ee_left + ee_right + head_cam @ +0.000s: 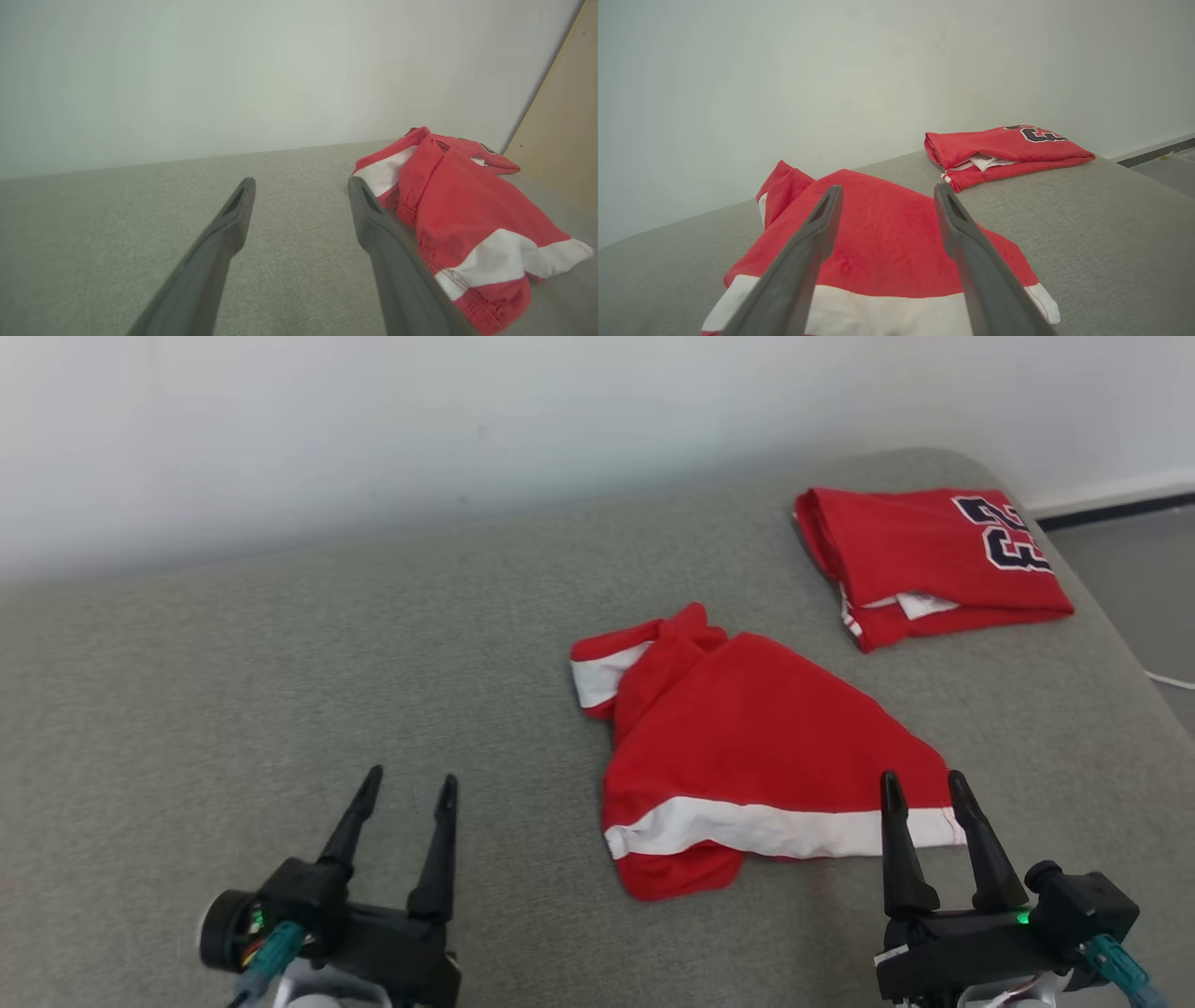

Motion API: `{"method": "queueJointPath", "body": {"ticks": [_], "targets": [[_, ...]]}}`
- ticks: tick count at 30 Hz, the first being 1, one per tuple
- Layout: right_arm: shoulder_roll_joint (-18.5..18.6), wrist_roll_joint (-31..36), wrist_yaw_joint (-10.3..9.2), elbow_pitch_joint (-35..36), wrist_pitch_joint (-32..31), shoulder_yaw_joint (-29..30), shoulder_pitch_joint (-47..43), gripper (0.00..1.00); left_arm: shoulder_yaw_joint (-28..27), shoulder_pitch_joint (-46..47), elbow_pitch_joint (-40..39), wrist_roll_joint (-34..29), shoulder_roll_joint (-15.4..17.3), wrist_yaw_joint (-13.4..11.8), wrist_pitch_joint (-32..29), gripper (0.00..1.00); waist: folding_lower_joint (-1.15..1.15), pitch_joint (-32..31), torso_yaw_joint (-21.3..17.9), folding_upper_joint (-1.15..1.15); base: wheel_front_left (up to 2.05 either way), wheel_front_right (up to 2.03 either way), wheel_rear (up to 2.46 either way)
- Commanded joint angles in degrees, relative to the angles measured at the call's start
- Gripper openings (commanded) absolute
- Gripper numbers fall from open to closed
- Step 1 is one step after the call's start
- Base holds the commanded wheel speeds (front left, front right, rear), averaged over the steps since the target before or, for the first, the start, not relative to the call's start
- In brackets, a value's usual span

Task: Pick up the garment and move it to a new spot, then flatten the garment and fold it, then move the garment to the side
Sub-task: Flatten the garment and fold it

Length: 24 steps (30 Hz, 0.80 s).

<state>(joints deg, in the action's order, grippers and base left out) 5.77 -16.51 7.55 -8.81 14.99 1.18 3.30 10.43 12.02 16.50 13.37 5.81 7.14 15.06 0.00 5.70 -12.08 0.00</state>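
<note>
The grey cloth-covered bed (280, 709) has a coarse, matt woven surface with a visible grain. The crumpled red cloth garment with white bands (747, 737) is soft and matt, with a faint fuzzy nap and puckered stitching along its gathered edge. The folded red cloth jersey with a dark number (915, 551) looks like the same matt fabric. The long dark fingers of the left gripper (412, 777) and the right gripper (922, 777) look like smooth, matt plastic. The pale wall (373, 429) is smooth and matt.
</note>
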Motion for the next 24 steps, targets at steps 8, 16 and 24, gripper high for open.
{"method": "queueJointPath", "body": {"ticks": [8, 16, 24], "targets": [[-1.25, -0.39, -0.16, -0.31, 0.26, -0.29, 1.65, 1.0, 9.88, 6.11, 7.42, 2.8, 0.95, 0.27, -1.18, 1.0, 0.0, 4.25, -6.96, 0.0, 0.0, 0.0, 0.0], [-1.7, -0.53, -0.16, -0.54, 0.26, -0.25, 2.32, 1.0, 17.57, 10.0, 14.13, 5.96, 1.68, 0.29, -3.12, 1.0, 0.0, 5.34, -9.3, 0.0, 0.0, 0.0, 0.0], [-2.02, -0.59, -0.16, -0.67, 0.26, -0.42, 2.61, 1.0, 22.73, 13.63, 21.0, 6.04, 1.74, 0.29, -4.83, 1.0, 0.0, 6.17, -10.34, 0.0, 0.0, 0.0, 0.0]]}}
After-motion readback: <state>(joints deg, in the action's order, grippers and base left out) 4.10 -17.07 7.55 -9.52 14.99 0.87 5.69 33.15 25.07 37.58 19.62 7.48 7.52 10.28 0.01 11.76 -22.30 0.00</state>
